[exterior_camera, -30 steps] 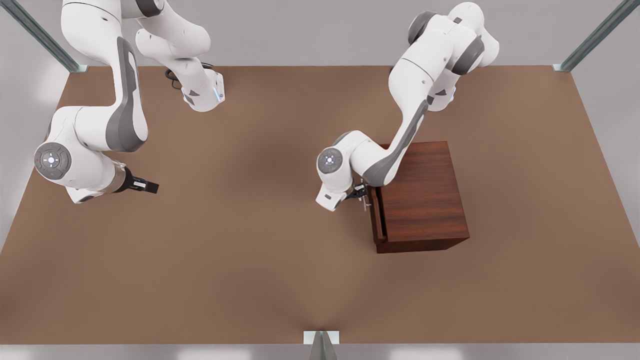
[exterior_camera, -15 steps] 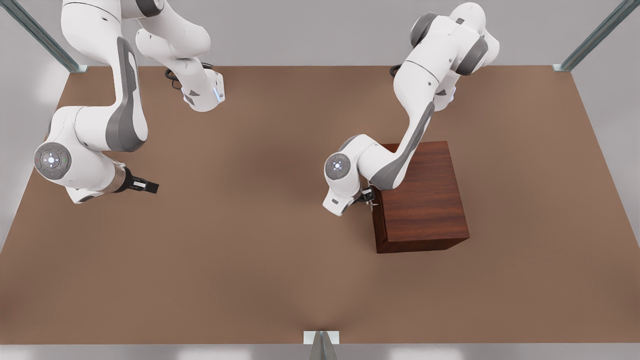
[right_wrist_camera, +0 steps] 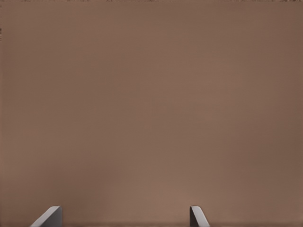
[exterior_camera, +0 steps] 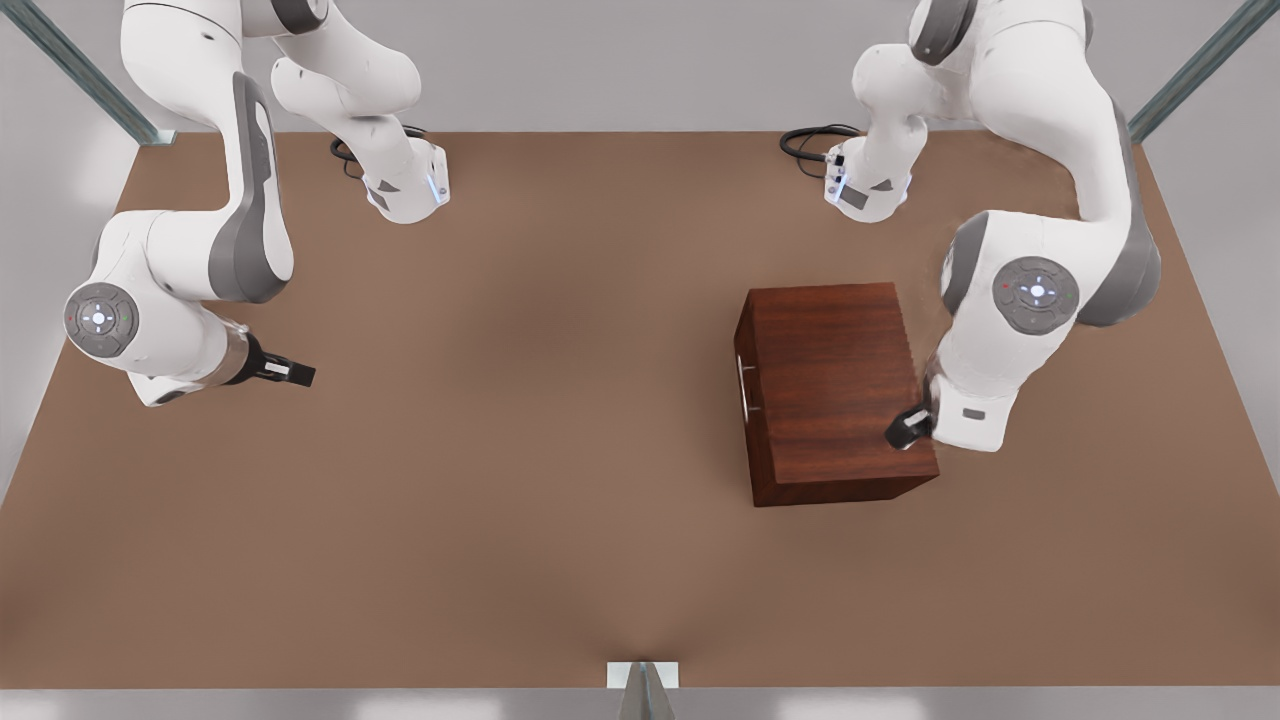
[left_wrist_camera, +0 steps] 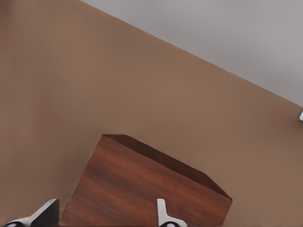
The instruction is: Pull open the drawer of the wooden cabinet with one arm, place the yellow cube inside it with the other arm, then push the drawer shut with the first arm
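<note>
The wooden cabinet stands right of the table's middle in the front view. Its drawer sits flush in the side facing the front view's left, with the thin silver handle showing. My left gripper hovers over the cabinet's top at its right front corner. In the left wrist view the left gripper is open, the cabinet lying just beyond it. My right gripper waits at the front view's far left, low over the table. The right gripper is open with nothing in it. The yellow cube is hidden.
Both arm bases stand at the table's far edge with black cables beside them. Metal frame posts rise at the back corners, and another at the middle of the near edge. Bare brown table lies between the arms.
The drawer slid from slightly open to flush shut. The left gripper let go of the handle and swung over the cabinet to its right side. The right arm barely moved.
</note>
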